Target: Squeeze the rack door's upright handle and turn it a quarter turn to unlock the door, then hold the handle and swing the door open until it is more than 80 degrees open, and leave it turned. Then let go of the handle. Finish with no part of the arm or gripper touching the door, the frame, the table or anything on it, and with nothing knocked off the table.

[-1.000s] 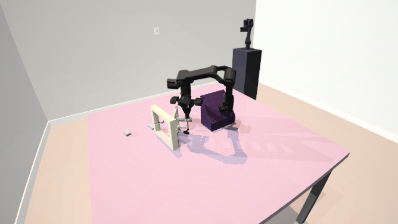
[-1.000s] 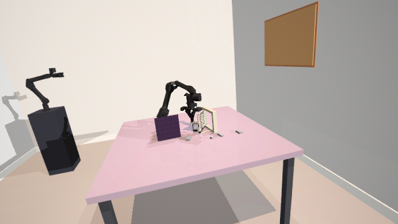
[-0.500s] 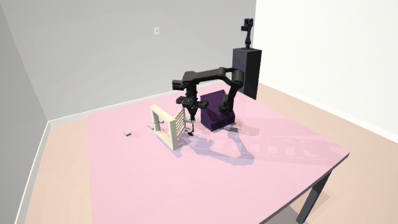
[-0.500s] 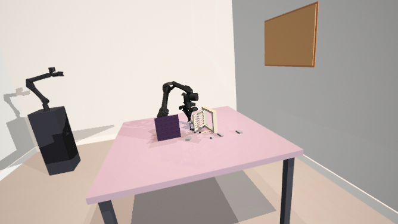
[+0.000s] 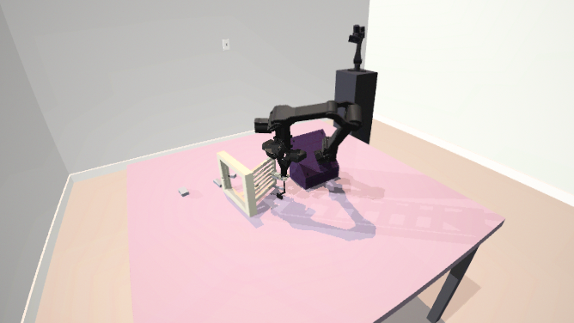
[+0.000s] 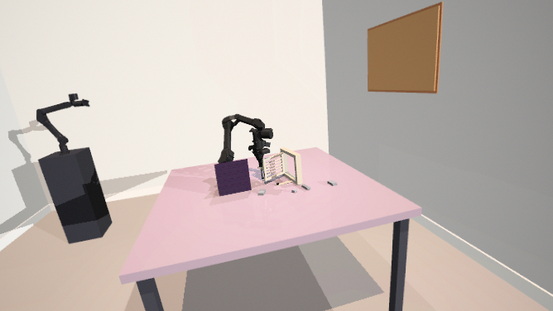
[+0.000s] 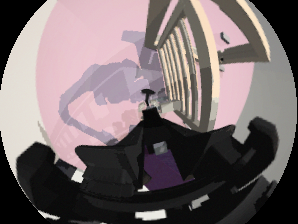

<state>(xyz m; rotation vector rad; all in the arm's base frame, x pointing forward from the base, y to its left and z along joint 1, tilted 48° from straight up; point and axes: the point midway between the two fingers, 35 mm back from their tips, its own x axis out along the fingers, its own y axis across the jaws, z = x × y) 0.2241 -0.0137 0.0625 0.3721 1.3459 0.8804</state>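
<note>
Wrist view: gripper clamped on the handle of a swung-out door

Closest to the wrist camera, the gripper [image 5: 282,175] [image 6: 262,167] [image 7: 152,121] was shut on the door's handle [image 5: 283,188] [image 7: 148,92], whose dark end showed just beyond the fingertips. How far the handle was turned could not be told. Just beside it stood the slatted door [image 5: 263,175] [image 6: 265,169] [image 7: 212,60], upright and swung out at a wide angle from its cream frame [image 5: 250,193] [image 6: 299,167] [image 7: 252,25]; whether it was past the wanted angle could not be judged.

From the exterior camera, the pink table [image 5: 193,266] [image 6: 265,227] [image 7: 55,65] came first. Small grey pieces lay on it, one [image 5: 183,191] [image 6: 332,183] apart from the frame and another [image 6: 305,187] near its foot. A purple block [image 5: 322,173] [image 6: 233,178] [image 7: 165,172] stood near the door, with the arm [image 5: 309,112] [image 6: 226,136] rising behind it and bending over toward the door. Farther off, to that view's left, a second arm [image 5: 357,51] [image 6: 51,124] stood on a dark pedestal [image 5: 367,99] [image 6: 72,194], well apart from the table. A brown board [image 6: 403,54] hung on the grey wall.
</note>
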